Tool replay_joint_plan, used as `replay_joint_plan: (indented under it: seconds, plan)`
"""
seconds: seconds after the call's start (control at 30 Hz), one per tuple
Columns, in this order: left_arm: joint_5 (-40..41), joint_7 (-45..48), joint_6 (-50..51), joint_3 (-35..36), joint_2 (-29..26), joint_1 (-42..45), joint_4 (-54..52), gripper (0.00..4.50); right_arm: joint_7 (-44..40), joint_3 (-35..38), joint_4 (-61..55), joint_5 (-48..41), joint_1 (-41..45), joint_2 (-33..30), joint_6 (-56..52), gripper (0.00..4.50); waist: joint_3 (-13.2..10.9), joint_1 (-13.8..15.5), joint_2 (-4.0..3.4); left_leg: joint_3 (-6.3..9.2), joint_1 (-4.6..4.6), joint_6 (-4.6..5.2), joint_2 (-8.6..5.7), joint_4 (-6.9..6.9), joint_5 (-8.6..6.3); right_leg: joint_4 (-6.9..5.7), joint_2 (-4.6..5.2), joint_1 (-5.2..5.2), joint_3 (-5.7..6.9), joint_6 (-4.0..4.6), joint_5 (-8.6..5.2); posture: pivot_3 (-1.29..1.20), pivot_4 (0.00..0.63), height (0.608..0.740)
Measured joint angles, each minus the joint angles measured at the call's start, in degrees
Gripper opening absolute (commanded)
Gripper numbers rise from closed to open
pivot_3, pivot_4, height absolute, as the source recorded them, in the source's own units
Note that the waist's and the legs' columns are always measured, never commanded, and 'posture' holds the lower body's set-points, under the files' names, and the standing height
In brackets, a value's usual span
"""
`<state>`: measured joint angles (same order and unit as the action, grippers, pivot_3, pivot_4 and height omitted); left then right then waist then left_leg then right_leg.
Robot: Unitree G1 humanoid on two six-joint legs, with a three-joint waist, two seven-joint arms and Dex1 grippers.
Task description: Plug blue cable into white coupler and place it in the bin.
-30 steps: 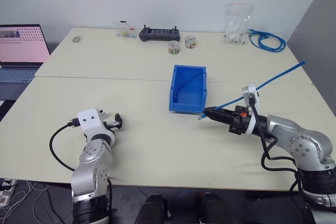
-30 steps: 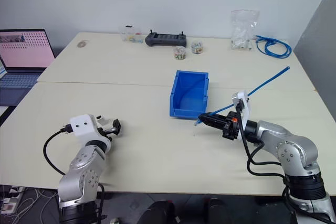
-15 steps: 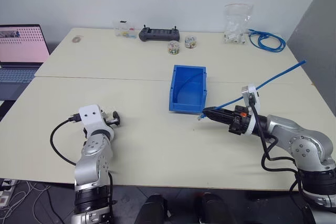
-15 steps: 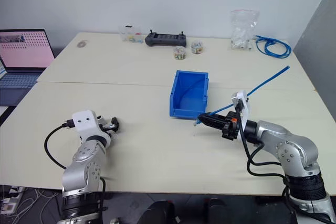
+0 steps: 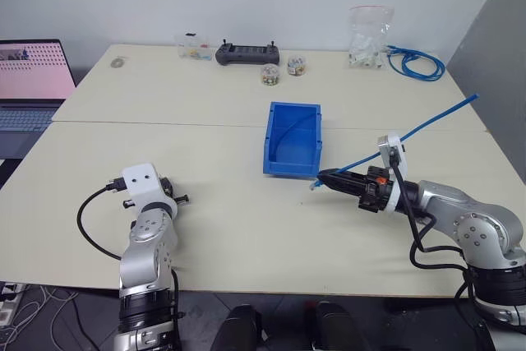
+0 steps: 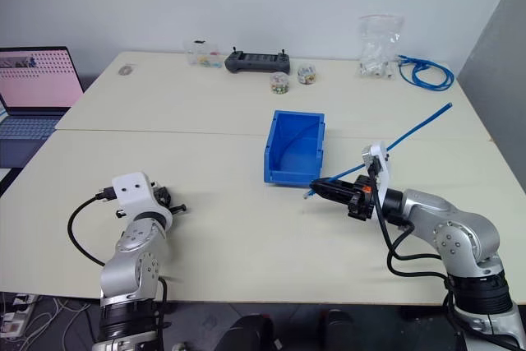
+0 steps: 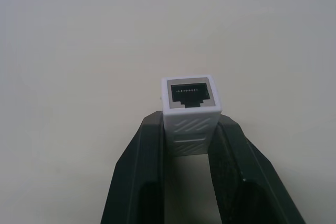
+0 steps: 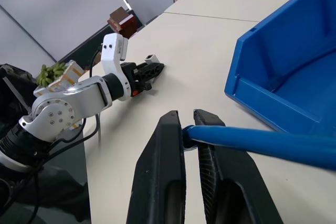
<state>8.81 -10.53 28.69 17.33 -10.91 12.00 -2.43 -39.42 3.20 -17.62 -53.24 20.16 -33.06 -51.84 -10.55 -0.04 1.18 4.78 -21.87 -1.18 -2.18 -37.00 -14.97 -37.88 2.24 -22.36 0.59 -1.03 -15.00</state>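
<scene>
The white coupler (image 7: 190, 109) is pinched between the two black fingers of my left gripper (image 7: 190, 125), its dark socket facing up, just above the table at the near left (image 5: 177, 199). My right gripper (image 5: 322, 177) is shut on the blue cable (image 5: 436, 118) near its end, just in front of the bin's near right corner. From the fingers (image 8: 172, 129) the cable (image 8: 262, 141) runs back and up to the right. The blue bin (image 5: 289, 167) stands open at the table's middle, a thin blue strand lying inside it.
Along the far edge stand a black controller (image 5: 246, 54), two small jars (image 5: 271, 76), a small clear box (image 5: 195, 47), a clear bag of white parts (image 5: 367, 39) and a coil of blue cable (image 5: 419, 62). A laptop (image 5: 29, 80) sits far left. Bare tabletop lies between my grippers.
My left gripper's fingers have closed from wide open onto the white coupler. The right arm and its cable have not moved.
</scene>
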Motion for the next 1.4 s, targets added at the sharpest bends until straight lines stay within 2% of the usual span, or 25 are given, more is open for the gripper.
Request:
replay_joint_plan:
  seconds: [0.17,0.3,0.4,0.57,0.67,0.73,0.87,1.0,1.23,1.4]
  plan:
    - [0.0,1.6,-0.6,0.1,-2.0,-0.8,0.5,0.81,-0.1,0.0,-0.3,0.3,-0.7,-0.1,0.0,0.07,0.0,0.0,0.00,0.00,0.00,0.00,0.00,0.00,0.00,0.00,0.00,0.00,0.00,-0.02,-0.01,0.00,0.150,0.740]
    - [0.5,9.2,-0.8,-1.6,-6.3,-2.6,0.3,0.81,-0.6,0.0,-2.1,0.6,-2.0,-1.6,0.0,0.07,0.0,0.0,-0.01,0.00,0.00,0.00,-0.01,0.01,0.00,0.01,0.01,-0.01,0.00,-0.01,-0.01,0.00,0.150,0.740]
    - [5.3,24.0,0.1,-6.3,-11.2,-5.9,-3.5,0.81,-1.4,0.0,-4.8,2.1,-4.3,-3.5,0.5,0.07,0.0,0.2,-0.01,0.01,-0.04,-0.01,-0.04,0.01,0.00,0.07,0.05,0.00,0.00,0.00,-0.01,0.00,0.150,0.740]
    - [14.3,50.3,2.6,-19.3,-20.0,-7.6,-12.2,0.81,-1.8,-0.3,-9.0,3.5,-7.1,-4.2,1.8,0.07,0.0,0.4,-0.01,0.01,-0.09,-0.01,-0.02,0.04,-0.01,0.19,0.07,-0.01,0.00,0.00,-0.02,0.00,0.150,0.740]
    - [14.6,61.0,1.6,-25.3,-25.7,-4.9,-13.7,0.81,-2.3,-1.4,-10.5,5.7,-9.4,-5.3,3.1,0.07,0.0,0.3,-0.03,0.05,-0.06,0.00,0.03,0.08,-0.01,0.14,0.00,-0.02,0.04,0.00,-0.11,0.00,0.150,0.740]
    - [13.3,66.2,-0.2,-28.5,-27.6,-1.8,-13.0,0.81,-3.0,-2.6,-11.6,7.4,-10.7,-6.3,4.1,0.07,0.0,0.1,-0.05,0.06,-0.06,0.01,0.04,0.08,-0.01,0.12,-0.01,-0.02,0.06,-0.02,-0.13,0.00,0.150,0.740]
    - [7.5,75.0,-8.3,-36.0,-28.2,6.1,-7.1,0.81,-4.0,-3.6,-13.6,9.9,-12.4,-7.2,6.4,0.07,0.0,0.0,-0.05,0.00,-0.06,0.01,0.03,0.06,-0.01,0.14,-0.03,-0.01,0.03,-0.04,-0.13,0.00,0.150,0.740]
    - [3.7,79.8,-14.5,-39.6,-27.5,9.8,-1.3,0.81,-4.6,-4.3,-13.8,12.1,-12.8,-7.5,8.4,0.07,0.0,-0.2,-0.05,0.02,-0.07,0.02,0.04,0.07,-0.01,0.14,-0.03,-0.03,0.04,-0.04,-0.13,0.00,0.150,0.740]
    - [-1.0,83.1,-22.4,-42.3,-24.7,12.4,5.5,0.81,-6.8,-8.1,-13.8,16.3,-10.3,-7.3,11.8,0.07,0.0,-0.2,-0.05,0.03,-0.04,0.03,0.04,0.03,-0.01,0.12,-0.04,-0.01,0.04,-0.07,-0.13,0.00,0.150,0.740]
    - [-1.2,83.7,-21.5,-42.1,-24.2,12.6,5.7,0.81,-8.2,-13.1,-13.3,20.4,-6.3,-6.3,14.3,0.07,0.0,-0.2,-0.05,0.08,-0.04,0.03,0.04,0.03,-0.01,0.10,-0.04,0.00,0.07,-0.07,-0.13,0.00,0.150,0.740]
